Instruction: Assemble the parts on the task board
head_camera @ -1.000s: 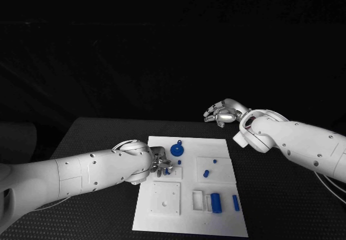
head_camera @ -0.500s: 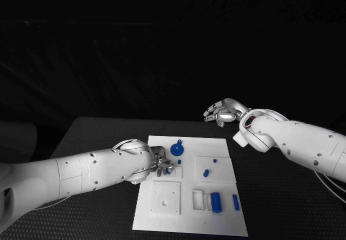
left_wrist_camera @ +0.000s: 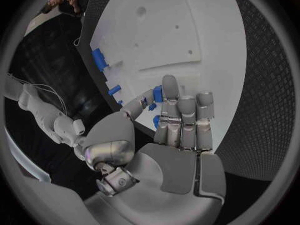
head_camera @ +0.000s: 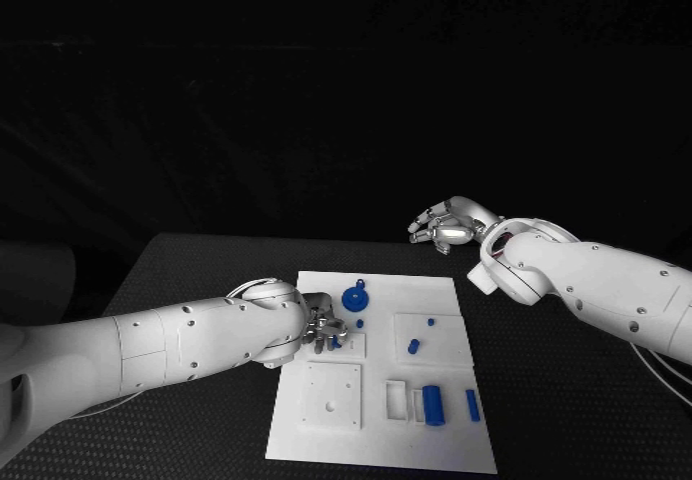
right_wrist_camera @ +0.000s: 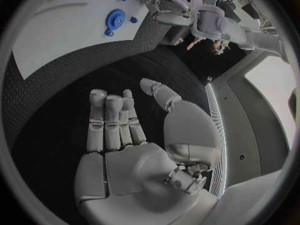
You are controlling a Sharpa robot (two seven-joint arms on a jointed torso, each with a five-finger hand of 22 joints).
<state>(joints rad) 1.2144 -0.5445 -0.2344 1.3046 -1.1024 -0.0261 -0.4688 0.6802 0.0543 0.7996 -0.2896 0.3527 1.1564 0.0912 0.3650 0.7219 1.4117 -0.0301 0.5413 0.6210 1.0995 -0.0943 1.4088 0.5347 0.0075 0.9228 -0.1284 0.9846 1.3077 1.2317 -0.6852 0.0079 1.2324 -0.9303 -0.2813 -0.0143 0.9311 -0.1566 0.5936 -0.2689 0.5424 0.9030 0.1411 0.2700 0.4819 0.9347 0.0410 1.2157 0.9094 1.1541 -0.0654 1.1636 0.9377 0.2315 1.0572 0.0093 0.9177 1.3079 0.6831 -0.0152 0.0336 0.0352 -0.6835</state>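
Little had moved over the previous second: both arms held their places, and the blue parts lay where they had been on the task board (head_camera: 440, 300), the white plate in the middle of the black table (head_camera: 188, 265).

The left hand (head_camera: 323, 330) was down over the board's left side, its fingertips (left_wrist_camera: 170, 82) closed around a small blue part (left_wrist_camera: 157, 94) at a raised white block there. In the left wrist view the blue piece sat between the thumb and the fingers, with another bit of blue just below it.

The right hand (head_camera: 444, 225) hung in the air beyond the far right corner of the board, well apart from it. Its fingers (right_wrist_camera: 106, 120) were half curled, the tips a little apart from the thumb, with nothing in them.

On the board, a blue round part (head_camera: 355, 298) lay near the far edge, just beyond the left hand. Two small blue pieces (head_camera: 414, 346) sat in the right half. A blue cylinder (head_camera: 433, 404) and a slimmer blue bar (head_camera: 470, 404) lay side by side near the front right, next to a white open rectangular frame (head_camera: 332, 397).
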